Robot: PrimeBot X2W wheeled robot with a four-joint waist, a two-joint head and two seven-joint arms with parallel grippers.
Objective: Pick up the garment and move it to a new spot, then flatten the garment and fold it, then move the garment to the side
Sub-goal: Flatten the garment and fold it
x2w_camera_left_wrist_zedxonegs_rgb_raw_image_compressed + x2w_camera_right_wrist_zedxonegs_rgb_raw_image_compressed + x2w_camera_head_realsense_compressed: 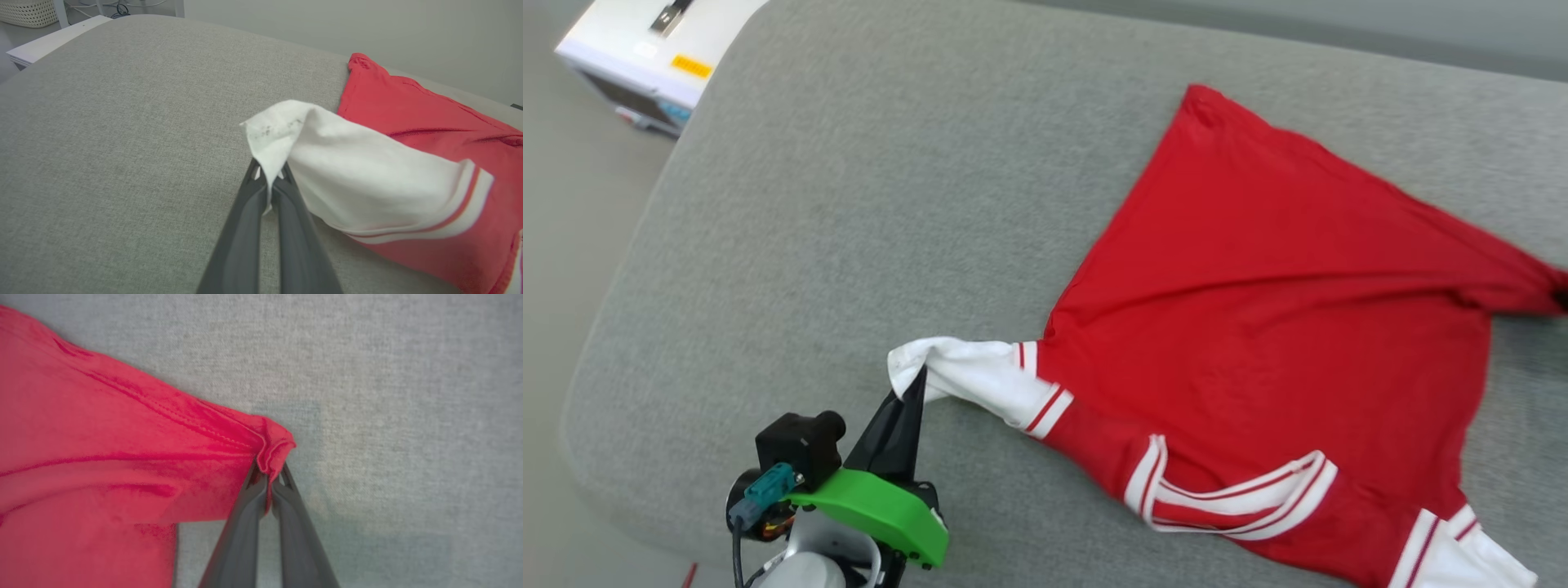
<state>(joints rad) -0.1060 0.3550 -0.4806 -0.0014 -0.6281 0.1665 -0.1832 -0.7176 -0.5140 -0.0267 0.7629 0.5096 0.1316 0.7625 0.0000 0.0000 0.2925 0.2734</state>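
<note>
Left fingers [243, 237] pinch garment [1258, 310] sleeve; right fingers [241, 531], hem.

Brightness: high and even over the grey cushion [849, 204], diffuse.
Shadows: soft; a thin one along the near side of the white sleeve [980, 371] of the garment [1258, 310], a grey band under its right corner.
Blur: right wrist view soft all over, weave smeared; head view smeared at the garment's far-right edge.
Focus: left wrist view crisp on the weave.
Distortion: cushion's far edge bowed in left wrist view.
</note>
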